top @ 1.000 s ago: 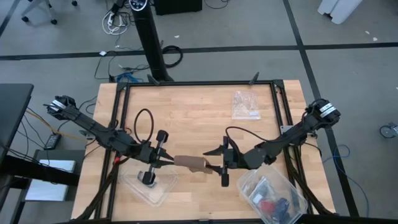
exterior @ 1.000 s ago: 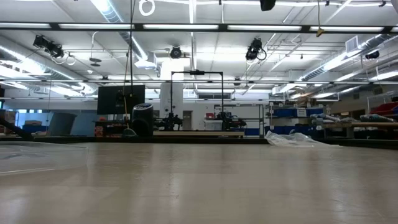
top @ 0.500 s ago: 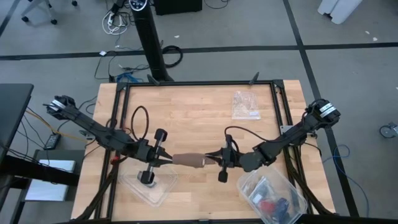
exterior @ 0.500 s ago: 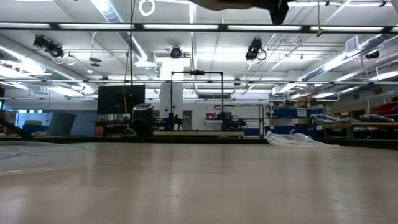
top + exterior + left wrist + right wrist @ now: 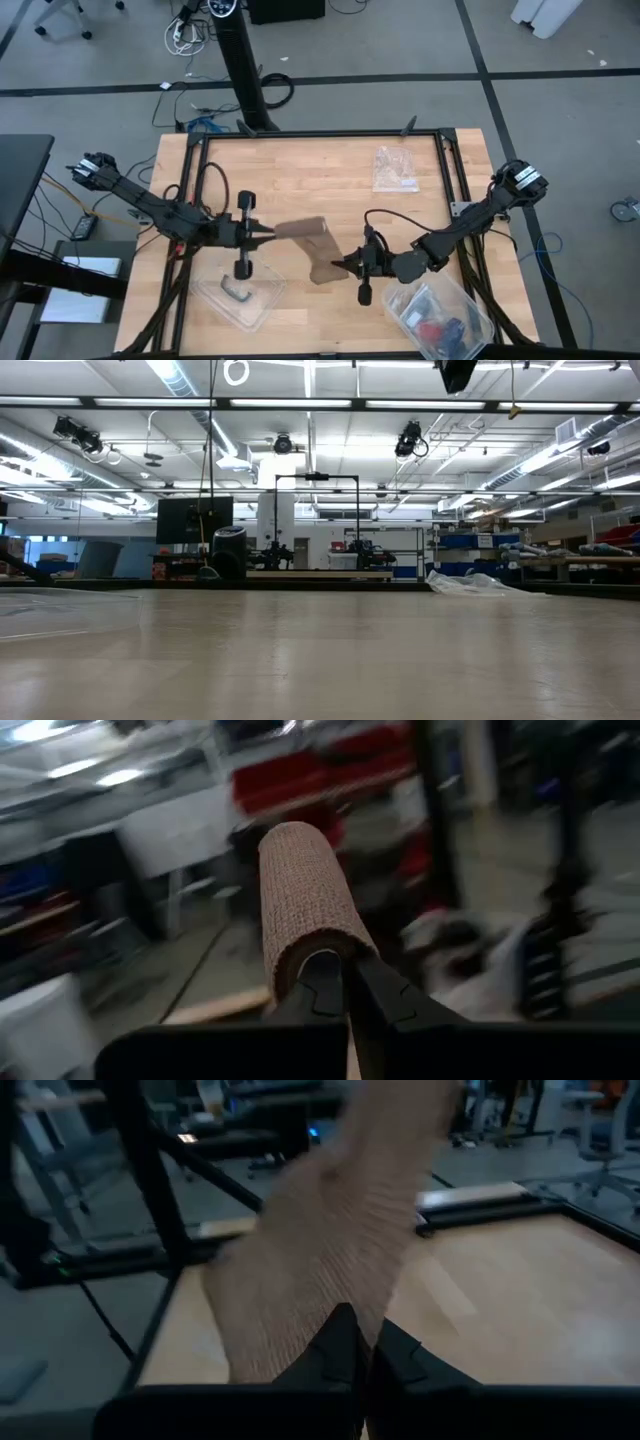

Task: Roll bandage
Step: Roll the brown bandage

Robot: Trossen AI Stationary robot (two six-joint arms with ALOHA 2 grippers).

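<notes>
While both arms reach in high from the table's side edges toward its middle, the bandage [image 5: 315, 247] is held between them above the wood, nearer the front edge than the back. The left gripper [image 5: 262, 232] is extended toward the centre from the left side, its arm stretched nearly straight from the left edge, and its fingers [image 5: 330, 988] are pinched on one end of the bandage, which is seen wrapped over their tips in the left wrist view. The right gripper [image 5: 347, 264] is brought in from the right side, its arm bent and angled toward the front of the table, and its fingers [image 5: 345, 1342] are pressed together on the other, lower end of the strip. Between the two grips the bandage is spread as a wide tan-brown band running slantwise, with its left end lying farther from the front edge than its right end. A clear tray [image 5: 243, 299] is seen at the front left, below the left gripper, and a clear tub [image 5: 440, 313] of small items at the front right corner. A small plastic bag [image 5: 394, 168] lies toward the back right. Only a dark part of an arm [image 5: 456, 373] is caught at the upper edge of the low view.
</notes>
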